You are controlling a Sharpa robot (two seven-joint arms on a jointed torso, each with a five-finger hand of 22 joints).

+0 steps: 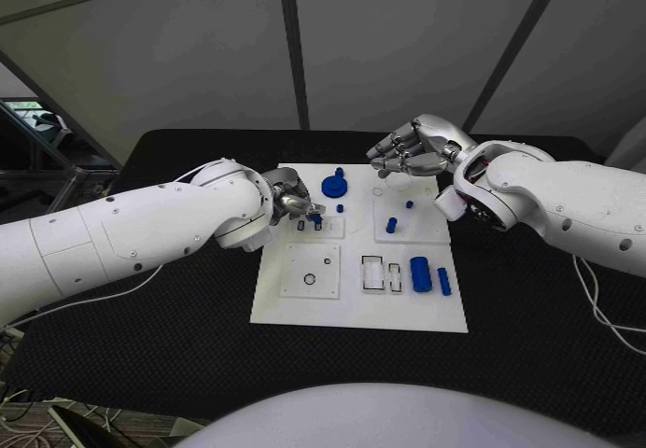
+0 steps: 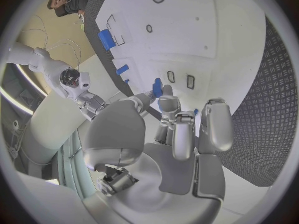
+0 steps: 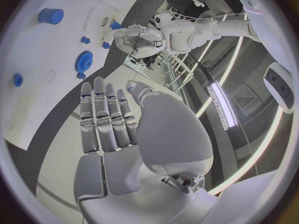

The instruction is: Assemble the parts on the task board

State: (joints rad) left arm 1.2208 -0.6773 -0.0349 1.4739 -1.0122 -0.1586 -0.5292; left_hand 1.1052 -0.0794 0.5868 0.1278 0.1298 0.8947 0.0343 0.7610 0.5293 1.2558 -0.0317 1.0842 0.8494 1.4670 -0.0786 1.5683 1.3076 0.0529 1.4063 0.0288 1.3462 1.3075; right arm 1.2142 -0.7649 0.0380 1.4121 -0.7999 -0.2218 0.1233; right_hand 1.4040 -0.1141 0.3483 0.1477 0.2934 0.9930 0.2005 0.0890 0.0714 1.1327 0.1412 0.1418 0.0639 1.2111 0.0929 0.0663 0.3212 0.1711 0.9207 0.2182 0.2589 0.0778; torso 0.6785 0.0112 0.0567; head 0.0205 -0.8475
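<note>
fingers [image 2: 167, 106] of left hand [image 1: 288, 196] pinch blue part [image 2: 157, 88] over task board [image 1: 310, 313].

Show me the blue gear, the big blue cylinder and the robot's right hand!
blue gear [image 1: 334, 187], head view, on its toothed disc.
big blue cylinder [image 1: 421, 274], head view, mid-length of its side.
right hand [image 1: 412, 149], head view, middle of the curled fingers.

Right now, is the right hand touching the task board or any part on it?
Apart. The head view shows the right hand raised over the task board's far edge; the right wrist view shows its fingers holding nothing.
</note>
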